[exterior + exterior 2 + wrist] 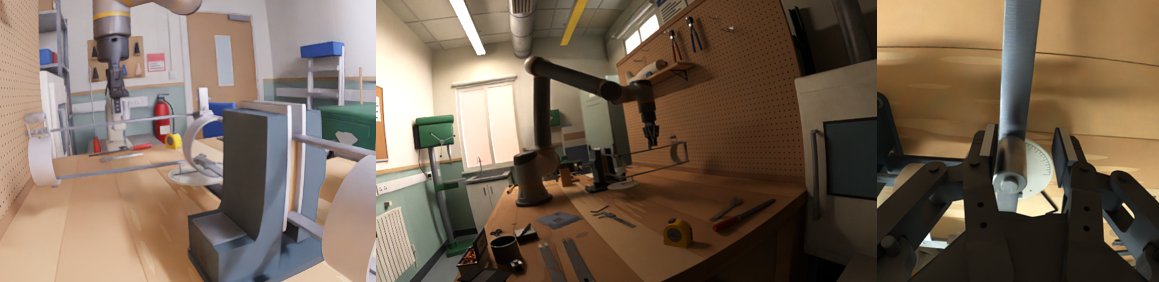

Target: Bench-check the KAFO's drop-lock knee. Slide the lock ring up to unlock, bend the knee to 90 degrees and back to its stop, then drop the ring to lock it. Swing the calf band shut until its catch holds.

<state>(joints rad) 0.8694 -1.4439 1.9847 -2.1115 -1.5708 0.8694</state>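
The KAFO brace is clamped in a dark grey bench fixture, with its two grey uprights running out level toward the pegboard wall. The upper upright passes between the fingers of my gripper, which stands open around it and holds nothing. A short steel cylinder sits on that bar beside one finger pad. The white calf band hangs at the far end of the uprights. A white protractor disc lies on the bench under the knee.
Behind the brace rises the pegboard wall with pliers and a shelf. A yellow tape measure, a wrench, a red-handled file and a caliper lie on the bench. The arm's base stands left of the fixture.
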